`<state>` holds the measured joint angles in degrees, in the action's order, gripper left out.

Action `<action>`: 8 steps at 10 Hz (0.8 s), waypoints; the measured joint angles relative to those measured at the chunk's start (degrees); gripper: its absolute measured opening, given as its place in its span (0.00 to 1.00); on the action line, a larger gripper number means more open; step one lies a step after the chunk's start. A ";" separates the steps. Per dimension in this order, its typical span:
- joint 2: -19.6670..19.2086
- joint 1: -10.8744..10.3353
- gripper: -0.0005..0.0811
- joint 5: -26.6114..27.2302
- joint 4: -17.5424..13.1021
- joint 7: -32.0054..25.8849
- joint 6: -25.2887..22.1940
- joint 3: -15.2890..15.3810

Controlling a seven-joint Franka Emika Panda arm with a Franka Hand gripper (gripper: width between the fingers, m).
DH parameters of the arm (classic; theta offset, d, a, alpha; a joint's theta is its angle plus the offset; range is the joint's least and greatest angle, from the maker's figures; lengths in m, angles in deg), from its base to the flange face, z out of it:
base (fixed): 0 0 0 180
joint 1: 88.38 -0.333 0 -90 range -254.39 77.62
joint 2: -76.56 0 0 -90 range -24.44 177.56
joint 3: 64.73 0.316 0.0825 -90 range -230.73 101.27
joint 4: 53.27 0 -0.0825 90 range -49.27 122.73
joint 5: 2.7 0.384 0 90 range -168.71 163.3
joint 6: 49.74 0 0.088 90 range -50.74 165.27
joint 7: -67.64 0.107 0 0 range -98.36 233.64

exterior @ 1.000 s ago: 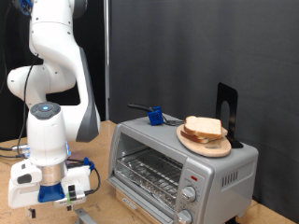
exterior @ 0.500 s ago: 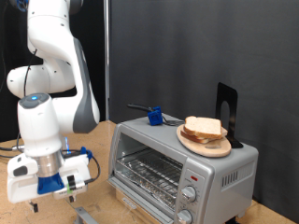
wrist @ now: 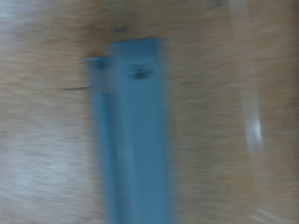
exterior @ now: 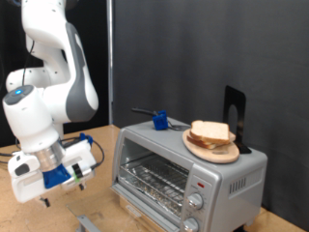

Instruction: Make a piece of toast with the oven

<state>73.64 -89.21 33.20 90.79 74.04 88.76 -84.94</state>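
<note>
1. While the oven (exterior: 188, 172) is sitting at the exterior view's right with its glass door open and hanging down, its wire rack is showing inside.
2. Two bread slices (exterior: 211, 134), pale tan with darker crusts, are lying stacked on a wooden plate (exterior: 198, 147) on the oven's top.
3. At the exterior view's lower left, the gripper (exterior: 60, 181) is hanging above the wooden table (exterior: 101, 208); its fingers are apart.
4. Blurred in the wrist view, the open oven door's blue-grey handle (wrist: 138, 131) is above the wood.
</note>
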 joint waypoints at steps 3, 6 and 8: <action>6.96 1.07 1.00 2.33 -0.66 -5.01 -11.73 -1.47; 13.71 1.17 1.00 2.32 -0.75 -2.64 -15.25 -1.81; 15.85 1.17 1.00 2.01 0.22 -1.07 -15.27 -1.69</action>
<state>89.49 -88.04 35.22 91.01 72.97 73.49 -86.63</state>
